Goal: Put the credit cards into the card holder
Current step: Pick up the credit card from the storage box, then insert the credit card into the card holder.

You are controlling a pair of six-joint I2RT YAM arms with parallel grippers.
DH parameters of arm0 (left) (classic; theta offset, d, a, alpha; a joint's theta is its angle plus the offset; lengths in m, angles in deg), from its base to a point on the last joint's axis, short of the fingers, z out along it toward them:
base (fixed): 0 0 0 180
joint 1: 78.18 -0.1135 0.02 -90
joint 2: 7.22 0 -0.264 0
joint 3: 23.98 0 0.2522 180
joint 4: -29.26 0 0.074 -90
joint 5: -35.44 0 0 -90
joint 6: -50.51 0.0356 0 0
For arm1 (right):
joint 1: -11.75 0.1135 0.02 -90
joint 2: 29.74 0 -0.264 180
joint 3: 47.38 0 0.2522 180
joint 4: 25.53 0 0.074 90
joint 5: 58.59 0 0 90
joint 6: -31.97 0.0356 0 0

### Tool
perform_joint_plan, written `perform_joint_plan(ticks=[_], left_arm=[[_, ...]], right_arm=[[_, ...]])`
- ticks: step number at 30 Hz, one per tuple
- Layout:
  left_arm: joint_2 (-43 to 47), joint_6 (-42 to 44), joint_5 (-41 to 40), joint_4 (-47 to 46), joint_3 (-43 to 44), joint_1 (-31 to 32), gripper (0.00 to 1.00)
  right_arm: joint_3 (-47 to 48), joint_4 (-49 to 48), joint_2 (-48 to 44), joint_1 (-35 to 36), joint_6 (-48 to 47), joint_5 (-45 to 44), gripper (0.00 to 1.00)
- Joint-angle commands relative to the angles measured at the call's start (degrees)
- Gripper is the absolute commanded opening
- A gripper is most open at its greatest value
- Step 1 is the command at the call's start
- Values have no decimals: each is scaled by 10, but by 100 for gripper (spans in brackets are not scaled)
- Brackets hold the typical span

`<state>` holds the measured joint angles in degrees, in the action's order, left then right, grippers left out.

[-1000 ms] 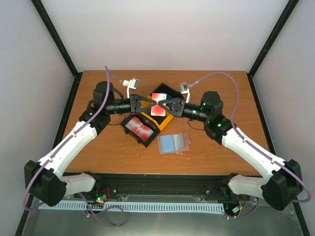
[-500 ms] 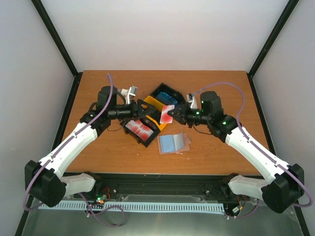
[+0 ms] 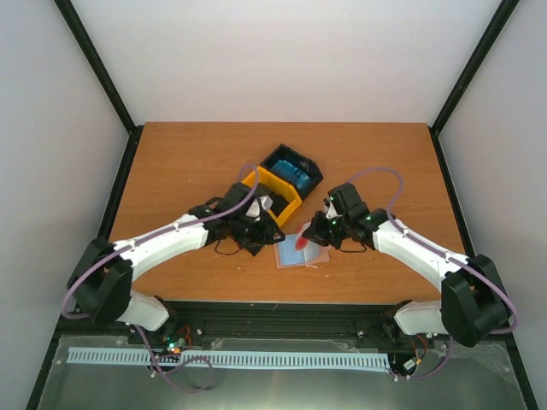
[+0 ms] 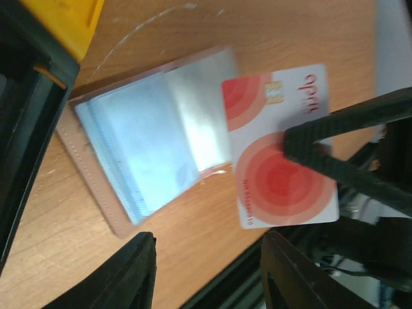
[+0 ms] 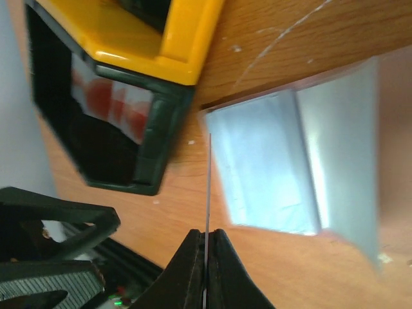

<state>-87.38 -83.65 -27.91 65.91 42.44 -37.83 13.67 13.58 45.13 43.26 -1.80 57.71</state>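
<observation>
A red-and-white credit card (image 4: 280, 161) hangs edge-down just over the open card holder (image 4: 148, 148), beside its translucent pockets. My right gripper (image 5: 206, 254) is shut on this card (image 5: 208, 187), which shows edge-on in the right wrist view, next to the holder (image 5: 270, 167). From above, the right gripper (image 3: 309, 237) and the card (image 3: 302, 244) sit at the right side of the holder (image 3: 289, 254). My left gripper (image 4: 209, 270) is open and holds nothing, just left of the holder (image 3: 267, 229). More red-and-white cards (image 5: 109, 106) lie in a black bin.
A yellow bin (image 3: 272, 190) and a black bin with blue cards (image 3: 292, 169) stand behind the holder. The black bin (image 5: 122, 174) with red cards lies under my left arm. The table's near edge and black rail (image 3: 282, 309) run close in front.
The card went from both grippers to the right one alone. My left gripper opened. Both arms swung toward the near edge, the right one lowering the card to the holder.
</observation>
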Motion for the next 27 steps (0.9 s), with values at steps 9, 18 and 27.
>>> perform_joint_plan(ticks=[9,18,27], left_arm=[[-114,48,-99,-44,-5,38,39],[-165,54,-125,-44,12,38,27],[-167,17,-164,-34,19,38,25]], right_arm=[[-78,-102,41,-26,-267,-6,3],[-104,-157,69,-38,-328,-32,3],[-113,-203,107,-38,-296,19,3]])
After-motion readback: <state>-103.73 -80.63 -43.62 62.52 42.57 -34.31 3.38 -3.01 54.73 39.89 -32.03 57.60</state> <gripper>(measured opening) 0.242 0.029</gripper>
